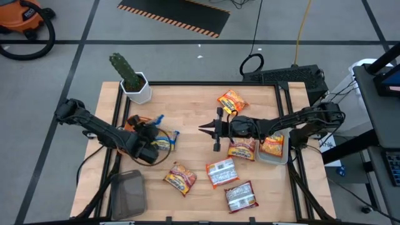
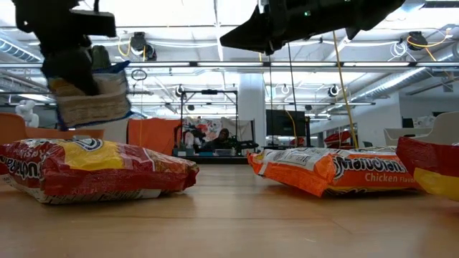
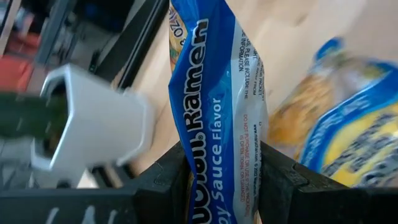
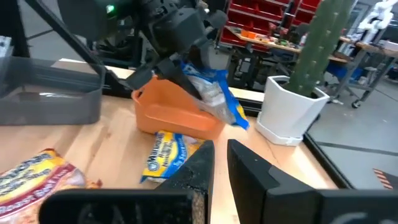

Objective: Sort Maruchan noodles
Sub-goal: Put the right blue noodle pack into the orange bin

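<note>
1. The left gripper (image 4: 186,46) is above the orange bowl (image 4: 174,115) at the left side of the counter (image 1: 194,103), and its fingers (image 3: 165,180) are closed on a blue-white packet (image 3: 217,106), which hangs from them in the air.
2. A second blue-white packet (image 4: 166,155) lies flat on the counter just beside the bowl.
3. The right gripper (image 1: 206,129) hovers over the middle of the counter; its fingers (image 4: 249,171) are nearly together and hold nothing.
4. One orange-yellow packet (image 1: 232,101) lies near the far edge, another (image 1: 180,177) near the front.
5. One orange-white and one dark red-white packet (image 1: 222,172) lie near the front, right of the middle.
6. A grey tray (image 1: 273,155) at the right holds one orange-yellow packet.
7. A white pot with a cactus (image 1: 134,81) stands at the far left corner.
</note>
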